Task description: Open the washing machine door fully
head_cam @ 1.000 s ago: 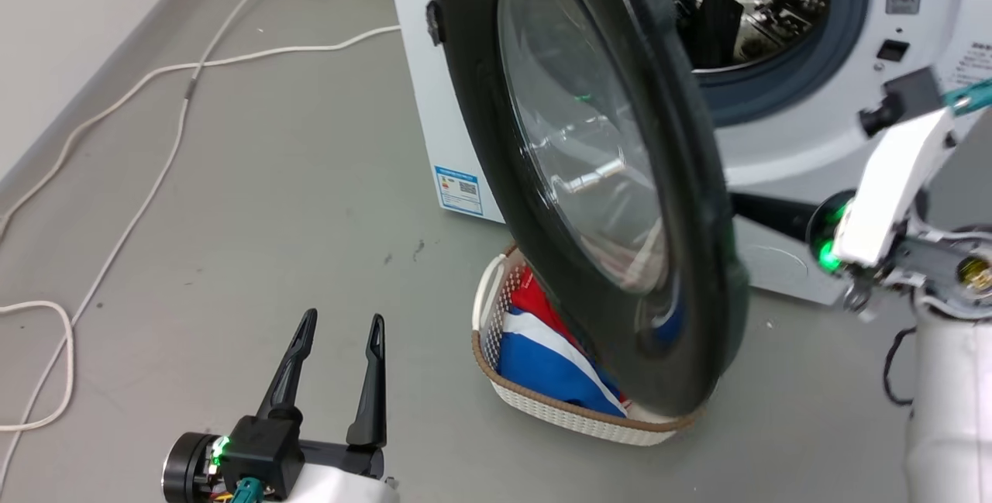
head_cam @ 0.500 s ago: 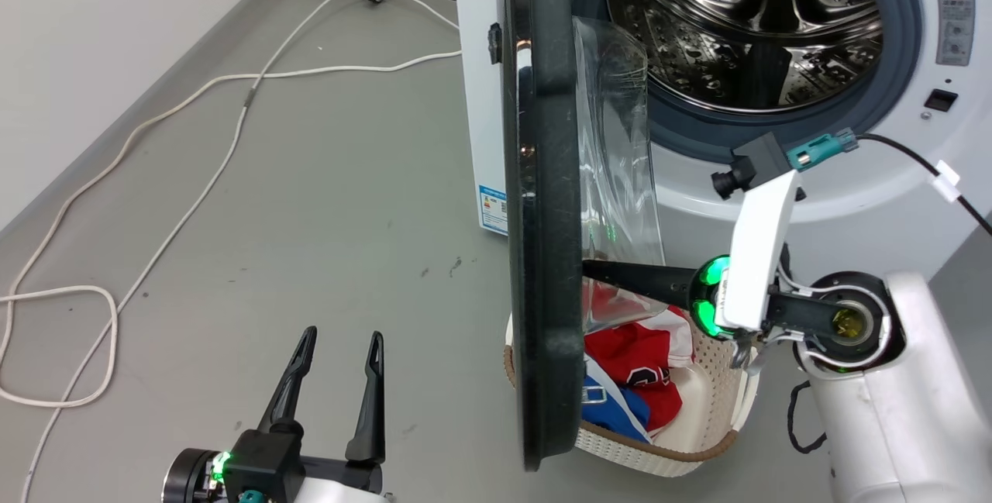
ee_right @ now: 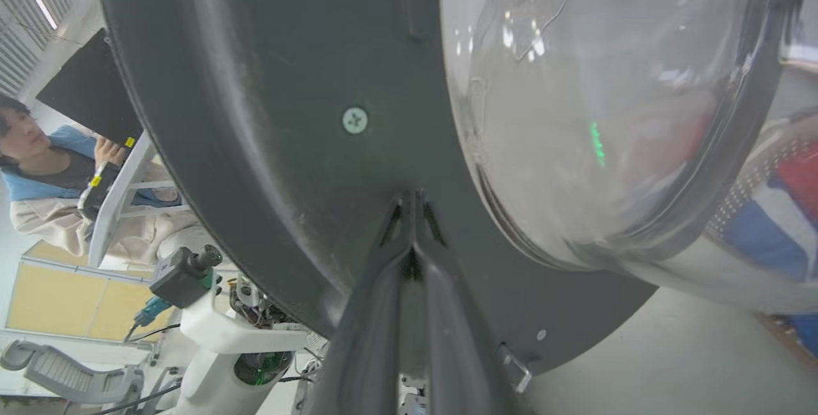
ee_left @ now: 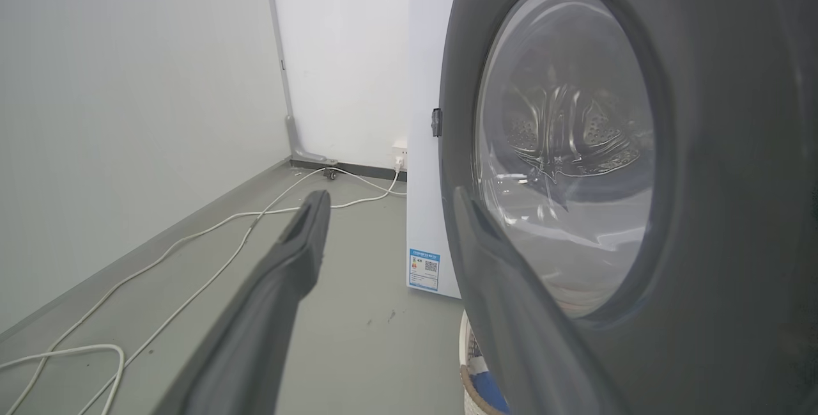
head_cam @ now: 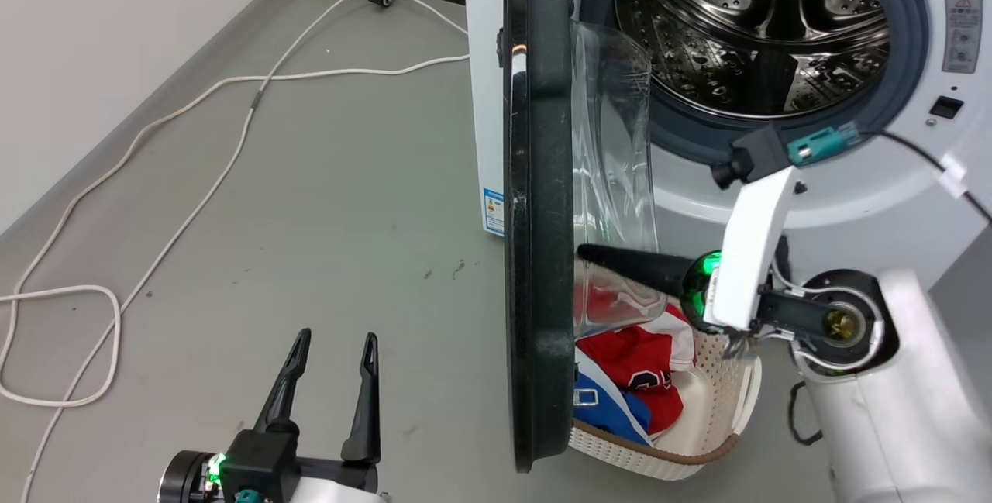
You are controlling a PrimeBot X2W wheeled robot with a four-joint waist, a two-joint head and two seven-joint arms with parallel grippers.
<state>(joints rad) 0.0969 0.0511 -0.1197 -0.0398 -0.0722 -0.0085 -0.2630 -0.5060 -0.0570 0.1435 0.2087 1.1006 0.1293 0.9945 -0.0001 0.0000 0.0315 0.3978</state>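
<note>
Pushing at the large round glossy black washing machine door point(head_cam: 535, 216) from its inner side with the right gripper point(head_cam: 587, 253): clenched on nothing, both dark tips pressed together and apparently touching the black ring just beside the bulging clear glass bowl point(ee_right: 607, 114). Meets the door straight ahead of those tips, edge-on in the head view and standing out roughly square from the big white front-loading washing machine point(head_cam: 852, 201); judged partway through the swing, not yet fully back. Leaves the perforated steel drum point(head_cam: 744, 30) exposed above and behind the right wrist, and the small cream woven laundry basket point(head_cam: 721, 402) of red, white and blue clothes just below it. Holds the left gripper point(head_cam: 335, 336) spread wide and empty, well above the grey floor, with the door's outer face near and off to its right, not touching. Risks from here: sliding off the smooth ring onto the curved glass as the door's angle changes, since only a push and no grasp; swinging the door's outer face into the idle left gripper; catching the basket rim with the right forearm on follow-through; shoving too hard and bouncing the door back off its stop.
</note>
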